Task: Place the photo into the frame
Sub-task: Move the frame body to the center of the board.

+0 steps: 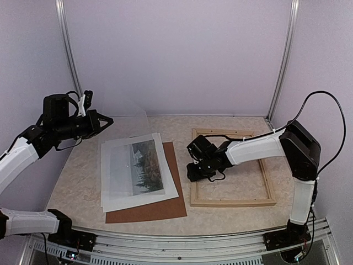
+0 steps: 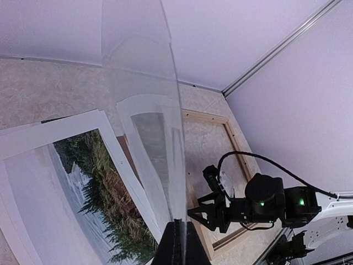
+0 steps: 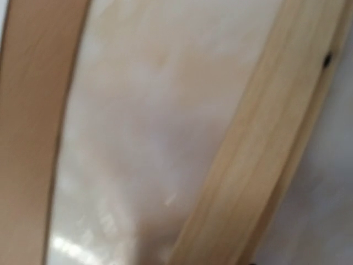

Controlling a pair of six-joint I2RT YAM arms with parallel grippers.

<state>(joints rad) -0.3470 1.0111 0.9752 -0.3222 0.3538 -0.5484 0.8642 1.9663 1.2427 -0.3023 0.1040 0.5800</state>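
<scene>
Clamping down on the near edge of a clear sheet (image 2: 149, 110), my left pincer (image 1: 108, 120) is closed tight; in the left wrist view the dark fingers (image 2: 175, 251) meet on the pane, which rises away from them, bowed and tilted. From above, the pincer hangs over the far left of the worktop (image 1: 83, 187), the sheet lifted off the surface and leaning out over what lies below.

Beneath it lies the photo (image 1: 146, 165) — dark evergreens under a pale sky inside a wide white border — flat and face up on a brown backing board (image 1: 165, 207), whose right and near edges show past the white paper. Another white edge peeks out under the print on the left; I cannot tell what that is.

My right pincer (image 1: 193, 172) sits low at the left rail of the frame (image 1: 231, 202), touching it or just above it. It stands open, its fingers apart, but just how wide I cannot tell: its own camera gives only a blurred close view of pale wood rails with marbled worktop between, and no fingers.

Lying flat on the worktop, the frame sits just right of the backing board — the photo is outside it.
</scene>
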